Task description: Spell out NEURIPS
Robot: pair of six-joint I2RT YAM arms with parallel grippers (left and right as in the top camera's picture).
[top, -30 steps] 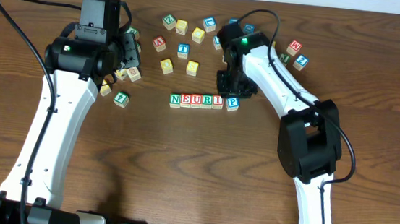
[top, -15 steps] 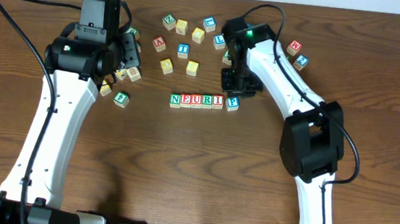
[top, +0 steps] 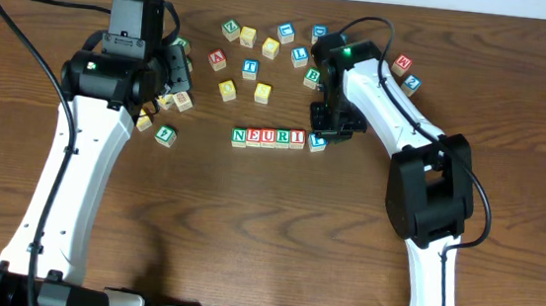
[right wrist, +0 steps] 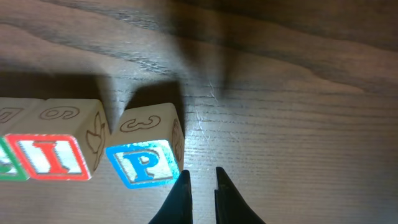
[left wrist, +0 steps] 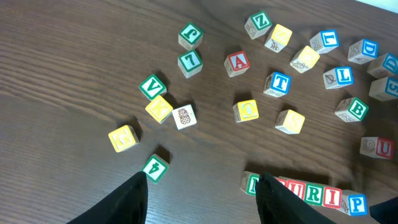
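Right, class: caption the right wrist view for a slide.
Right gripper poised beside the blue P cube, which ends the row after the red I cube.

I see six letter cubes rowed mid-frame: green N (top: 240,136), red E (top: 254,136), red U (top: 267,137), green R (top: 281,138), red I (top: 297,138) touching. Blue P (top: 318,141) ends the row on the right, slightly skewed, narrowly apart.
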